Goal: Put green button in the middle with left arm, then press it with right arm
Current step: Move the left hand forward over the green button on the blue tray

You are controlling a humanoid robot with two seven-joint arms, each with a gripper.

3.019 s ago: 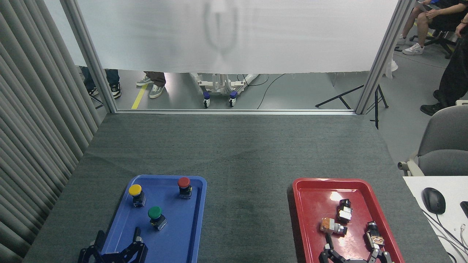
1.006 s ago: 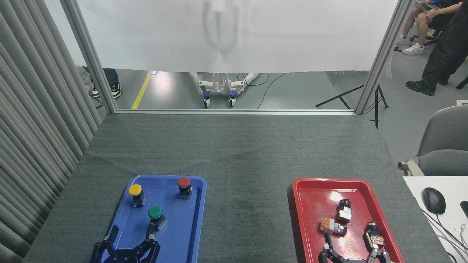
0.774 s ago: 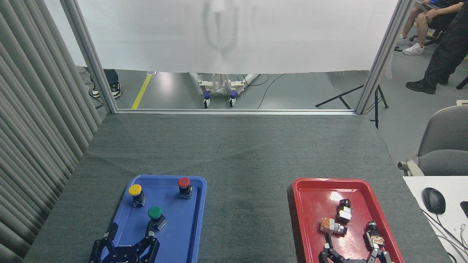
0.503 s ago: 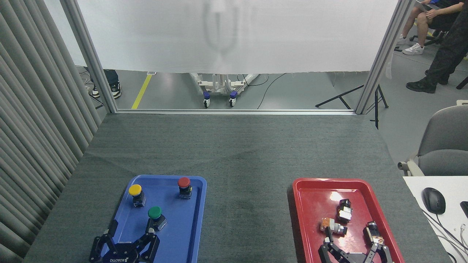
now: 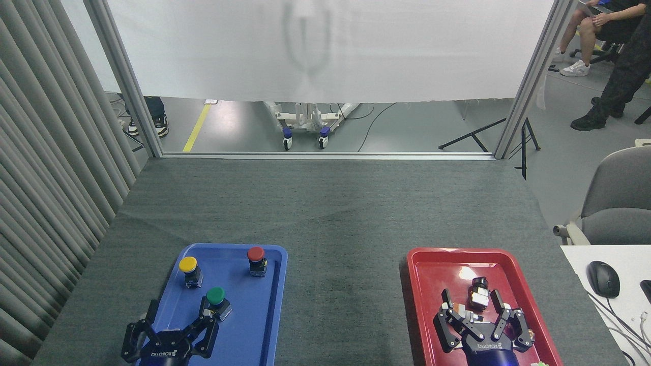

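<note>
Dark grey felt covers the counter (image 5: 325,213). Low over the blue tray (image 5: 254,325), the left pincer (image 5: 175,317) hangs with its fingers spread, released. The green button (image 5: 216,296) stands upright in the tray just beyond its right fingertip, close enough that contact cannot be judged. Further off stand a yellow button (image 5: 188,265) and a red button (image 5: 256,255). Well to the right, the right pincer (image 5: 475,312) is splayed above small parts in the red tray (image 5: 422,284).

Dark grey felt mat (image 5: 330,213) covering the table, filling the frame's centre. Blue tray (image 5: 264,325) sitting lower left, red tray (image 5: 432,274) lower right, w/ bare mat btwn them & toward the top.
</note>
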